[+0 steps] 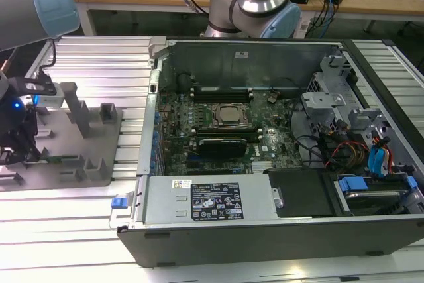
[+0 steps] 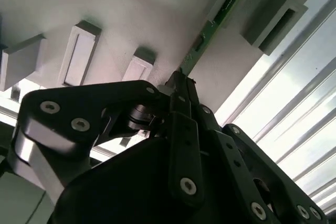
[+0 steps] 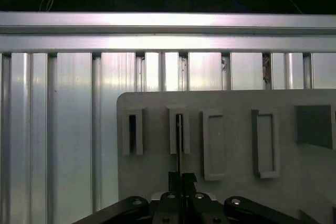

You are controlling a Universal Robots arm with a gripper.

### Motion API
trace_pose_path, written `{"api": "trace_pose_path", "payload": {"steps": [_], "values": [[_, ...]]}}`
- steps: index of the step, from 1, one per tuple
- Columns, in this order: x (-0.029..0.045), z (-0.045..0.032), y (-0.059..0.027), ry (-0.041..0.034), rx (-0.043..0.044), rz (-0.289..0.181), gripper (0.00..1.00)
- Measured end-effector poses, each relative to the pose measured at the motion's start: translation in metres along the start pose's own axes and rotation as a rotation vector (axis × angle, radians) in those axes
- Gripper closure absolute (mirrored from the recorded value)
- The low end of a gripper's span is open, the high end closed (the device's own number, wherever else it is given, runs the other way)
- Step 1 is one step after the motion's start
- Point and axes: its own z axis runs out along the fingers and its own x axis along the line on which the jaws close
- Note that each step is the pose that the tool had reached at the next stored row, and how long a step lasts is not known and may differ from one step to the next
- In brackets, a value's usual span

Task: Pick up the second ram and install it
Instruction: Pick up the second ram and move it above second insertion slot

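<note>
From where I stand the gripper [image 1: 33,157] is low over the grey plate [image 1: 99,147] at the exterior view's left. The green ram [image 1: 63,159] is a thin strip standing on edge at its fingertips. The open case [image 1: 232,48] and its motherboard [image 1: 179,107] sit well apart toward the exterior view's right, with bare slatted table [image 1: 99,57] between. The second wrist view shows what that one cannot: the gripper [image 2: 179,77] has its fingers drawn together on the near end of the ram [image 2: 220,9], whose green face runs away toward the plate's edge. In the first wrist view the ram [image 3: 180,145] is edge-on, a dark line from the gripper [image 3: 181,178] into a slotted block [image 3: 172,129]. Other blocks stand close on either side, and past the plate's rim [image 3: 152,98] the table [image 3: 68,129] lies open.
</note>
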Motion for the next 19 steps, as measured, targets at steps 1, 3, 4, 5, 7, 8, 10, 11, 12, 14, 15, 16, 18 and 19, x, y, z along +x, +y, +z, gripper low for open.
{"api": "trace_pose_path", "payload": {"steps": [1, 3, 4, 5, 7, 8, 10, 11, 12, 14, 15, 16, 18, 19], "values": [[0.0001, 0.0001, 0.0002, -0.0011, 0.0008, 0.025, 0.91], [0.0, 0.0, 0.0002, -0.0009, 0.0007, 0.019, 0.91], [0.0, 0.0, 0.0002, -0.0001, 0.0005, 0.001, 0.91], [0.0, 0.0001, 0.0002, 0.0001, 0.0004, -0.007, 0.91], [0.0, 0.0, 0.0002, 0.0006, 0.0, -0.016, 0.91], [0.0, 0.0001, 0.0002, 0.0006, 0.0001, -0.016, 0.91], [0.0, 0.0001, 0.0002, 0.0012, -0.0004, -0.03, 0.91], [0.0, 0.0, 0.0002, 0.0023, -0.0013, -0.056, 0.91], [0.0, 0.0001, 0.0002, 0.0024, -0.0013, -0.058, 0.91], [0.0, 0.0001, 0.0002, 0.0017, -0.0007, -0.043, 0.91], [0.0, 0.0, 0.0002, 0.0017, -0.0008, -0.042, 0.91], [-0.0001, -0.0018, 0.0003, 0.0018, -0.0009, -0.042, 0.91], [-0.0002, -0.0058, 0.0005, 0.0018, -0.0008, -0.042, 0.91], [-0.0003, -0.0087, 0.0006, 0.0018, -0.0008, -0.042, 0.91]]}}
